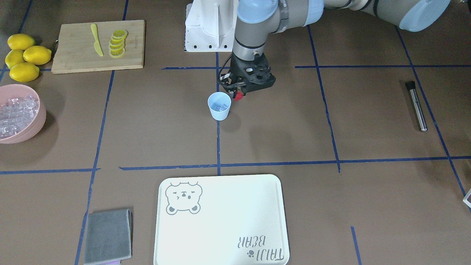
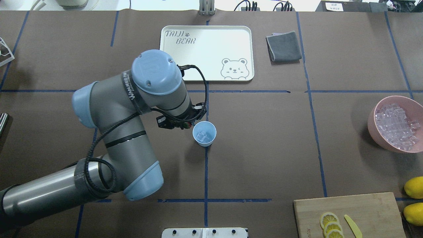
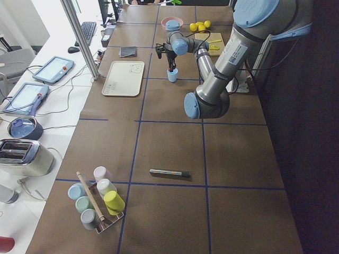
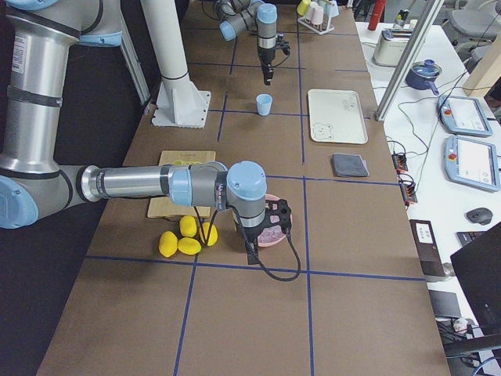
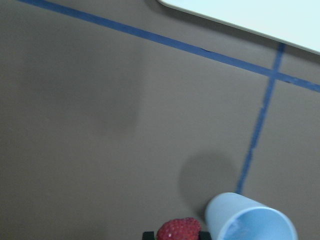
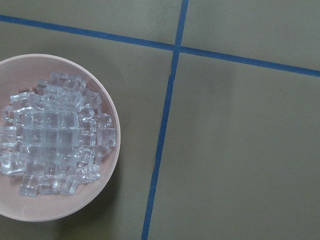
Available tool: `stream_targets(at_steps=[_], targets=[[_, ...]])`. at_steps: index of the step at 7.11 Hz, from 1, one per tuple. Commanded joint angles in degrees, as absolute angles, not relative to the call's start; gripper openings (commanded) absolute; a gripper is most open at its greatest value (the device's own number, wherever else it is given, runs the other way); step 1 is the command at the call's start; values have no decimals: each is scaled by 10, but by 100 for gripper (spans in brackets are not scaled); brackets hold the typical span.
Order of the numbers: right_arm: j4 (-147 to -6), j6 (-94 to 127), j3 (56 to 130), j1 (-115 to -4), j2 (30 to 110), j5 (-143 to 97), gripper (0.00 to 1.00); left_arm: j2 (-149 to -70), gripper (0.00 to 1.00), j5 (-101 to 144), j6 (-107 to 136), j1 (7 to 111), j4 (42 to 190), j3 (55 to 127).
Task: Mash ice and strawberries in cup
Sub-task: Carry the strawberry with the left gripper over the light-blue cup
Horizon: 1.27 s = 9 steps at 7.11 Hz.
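The pale blue cup (image 1: 219,106) stands upright at the table's middle with a few clear ice cubes (image 1: 220,108) in it. It also shows in the overhead view (image 2: 204,133). My left gripper (image 1: 238,95) is shut on a small red strawberry (image 1: 238,96) and holds it just beside the cup's rim, above the table. The left wrist view shows the strawberry (image 5: 178,230) between the fingertips, next to the cup (image 5: 250,220). My right gripper (image 4: 252,251) hangs by the pink bowl; it is wide open.
A pink bowl (image 1: 39,121) full of ice cubes (image 6: 55,135) stands at the robot's right. Lemons (image 1: 24,55), a cutting board (image 1: 73,55) with lemon slices and a yellow knife, a white tray (image 1: 220,221), a grey cloth (image 1: 107,235) and a metal rod (image 1: 417,106) lie around.
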State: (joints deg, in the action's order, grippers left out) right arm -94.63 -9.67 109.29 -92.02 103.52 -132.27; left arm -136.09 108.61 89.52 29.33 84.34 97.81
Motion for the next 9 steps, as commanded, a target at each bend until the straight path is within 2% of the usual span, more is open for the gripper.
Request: stream_targets(at_steps=[1, 7, 8, 9], targets=[[-946, -97, 1093, -920, 1035, -1323, 99, -1394, 6, 1061, 934, 265, 913, 914], [-946, -97, 1092, -920, 1034, -1323, 99, -1383, 9, 1060, 931, 265, 909, 921], [-946, -97, 1093, -920, 1035, -1323, 99, -1376, 20, 1060, 931, 265, 909, 925], [-946, -97, 1092, -920, 1035, -1323, 99, -1373, 79, 1060, 930, 265, 909, 926]])
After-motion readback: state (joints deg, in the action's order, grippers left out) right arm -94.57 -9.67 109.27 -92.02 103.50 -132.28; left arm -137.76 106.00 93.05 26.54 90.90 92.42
